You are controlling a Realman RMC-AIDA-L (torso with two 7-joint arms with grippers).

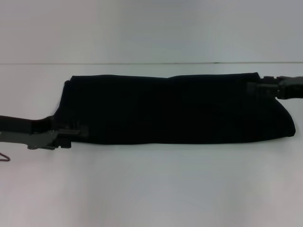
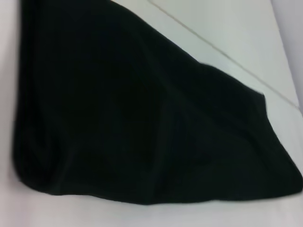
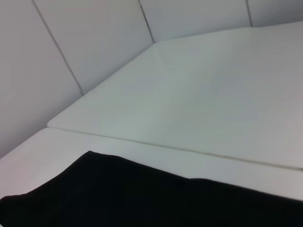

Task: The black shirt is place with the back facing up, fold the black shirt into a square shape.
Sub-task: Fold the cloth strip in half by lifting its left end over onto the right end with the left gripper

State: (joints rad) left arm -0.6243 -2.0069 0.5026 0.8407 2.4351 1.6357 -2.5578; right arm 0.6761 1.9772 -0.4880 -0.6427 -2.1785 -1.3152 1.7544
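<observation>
White table (image 1: 151, 189); black shirt (image 1: 175, 109) folded band between left gripper (image 1: 75, 132), right gripper (image 1: 258, 87).

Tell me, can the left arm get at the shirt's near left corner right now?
Probably yes: the left gripper already sits at that corner of the black shirt, with nothing between them on the white table.
</observation>
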